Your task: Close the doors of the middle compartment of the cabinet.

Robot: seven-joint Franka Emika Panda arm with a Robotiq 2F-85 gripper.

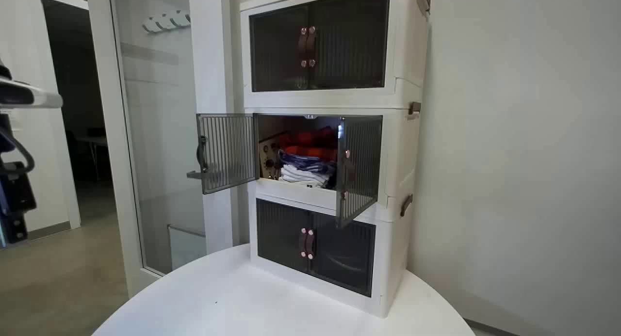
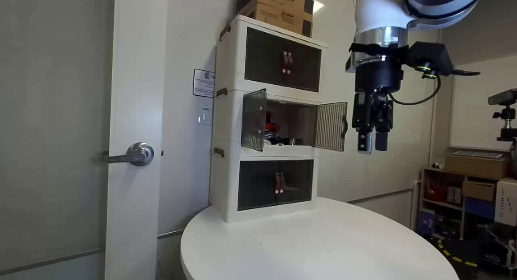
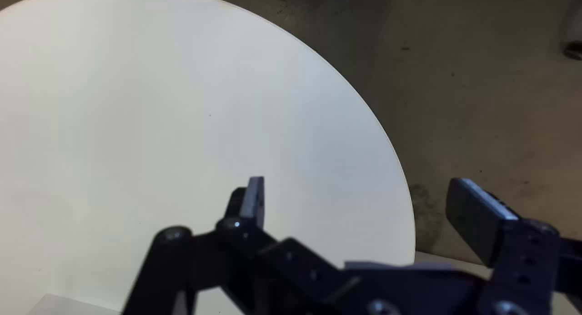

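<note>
Smoky-grey, ribbed see-through doors (image 1: 227,152), both swung outward on the middle compartment (image 2: 297,122) of that tall white cabinet (image 1: 320,99), and there's your black two-fingered gripper (image 2: 373,143), hanging apart from them, fingers (image 3: 473,219) spread wide!

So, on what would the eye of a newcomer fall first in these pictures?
Probably the middle doors of the cabinet, both standing open, with red, blue and white cloths stacked inside. Then the gripper, open and empty, hanging to the right of the cabinet in an exterior view.
</note>
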